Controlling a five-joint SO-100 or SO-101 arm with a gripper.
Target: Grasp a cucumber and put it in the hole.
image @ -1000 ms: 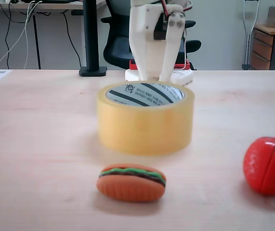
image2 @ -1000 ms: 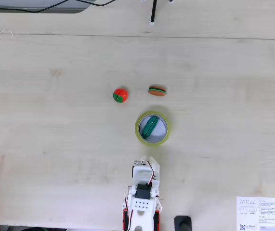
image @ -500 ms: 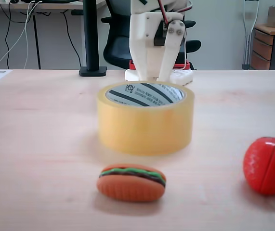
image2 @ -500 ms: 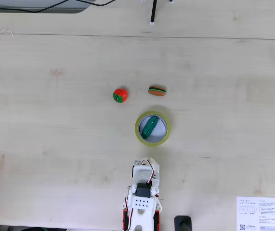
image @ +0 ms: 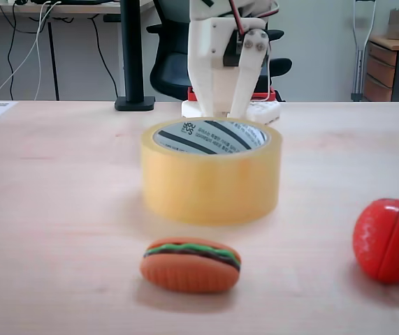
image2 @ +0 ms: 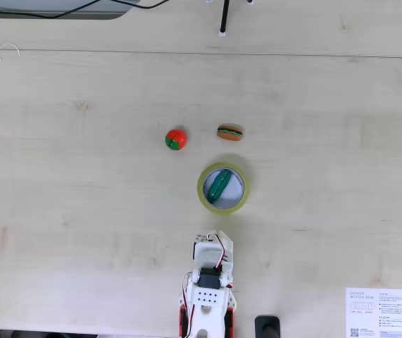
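The dark green cucumber (image2: 220, 184) lies slanted inside the hole (image2: 231, 189) of the yellowish tape roll (image2: 202, 188), seen from above. From the low fixed view, the tape roll (image: 209, 185) stands mid-table and its wall hides the cucumber; the striped white core of the hole (image: 209, 137) shows at the top. My white gripper (image: 228, 112) hangs behind the roll, apart from it, fingers together and holding nothing. From above, the gripper (image2: 217, 236) sits folded back near the arm's base, below the roll.
An orange toy burger (image: 191, 264) (image2: 229, 132) and a red toy tomato (image: 389, 239) (image2: 176, 139) lie beyond the roll from the arm. A black pole (image: 133, 56) stands at the table's back, and a printed sheet (image2: 383, 312) lies beside the base.
The gripper has stayed in about the same place. The cucumber, roll, burger and tomato have not moved.
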